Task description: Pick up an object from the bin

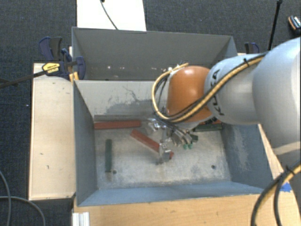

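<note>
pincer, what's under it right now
A slanted red-brown bar in the middle of the bin runs its lower right end under the pincer. That end's tip is covered, so whether it is gripped cannot be told.

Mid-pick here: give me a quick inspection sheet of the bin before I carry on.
Surface: grey bin floor, scuffed and speckled.
Job's things: slanted red-brown bar at mid-floor, its right end by the claw; whether it is gripped cannot be told.
Clutter: longer red-brown bar along the back wall; dark green stick lying at the left.
Grippers: claw low over the middle of the floor.
Cables: black and yellow cables looped round the orange wrist cover.
Surroundings: dark carpet around the bin.
</note>
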`<state>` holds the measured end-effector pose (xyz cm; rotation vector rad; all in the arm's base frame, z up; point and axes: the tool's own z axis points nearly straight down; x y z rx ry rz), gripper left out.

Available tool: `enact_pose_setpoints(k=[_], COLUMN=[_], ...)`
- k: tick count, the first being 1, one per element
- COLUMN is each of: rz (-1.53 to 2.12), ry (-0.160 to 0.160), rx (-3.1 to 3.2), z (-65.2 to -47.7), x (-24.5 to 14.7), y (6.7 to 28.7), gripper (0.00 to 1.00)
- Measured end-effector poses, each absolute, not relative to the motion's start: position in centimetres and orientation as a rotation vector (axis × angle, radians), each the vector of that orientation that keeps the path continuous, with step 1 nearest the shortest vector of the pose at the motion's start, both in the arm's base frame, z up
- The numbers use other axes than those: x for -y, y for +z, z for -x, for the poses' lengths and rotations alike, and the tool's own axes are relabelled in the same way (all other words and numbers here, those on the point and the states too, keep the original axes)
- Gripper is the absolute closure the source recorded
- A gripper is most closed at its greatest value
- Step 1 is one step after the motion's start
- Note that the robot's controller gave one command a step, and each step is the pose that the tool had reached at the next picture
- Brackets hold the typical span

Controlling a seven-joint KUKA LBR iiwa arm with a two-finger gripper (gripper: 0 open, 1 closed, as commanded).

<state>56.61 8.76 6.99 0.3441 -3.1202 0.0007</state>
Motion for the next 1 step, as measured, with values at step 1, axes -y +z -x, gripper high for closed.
enact_pose_setpoints(k=[1], rz=[-0.338], ry=[-0.001], rx=[3.122], z=[-56.64], x=[-8.85], y=[7.06], gripper=[1.00])
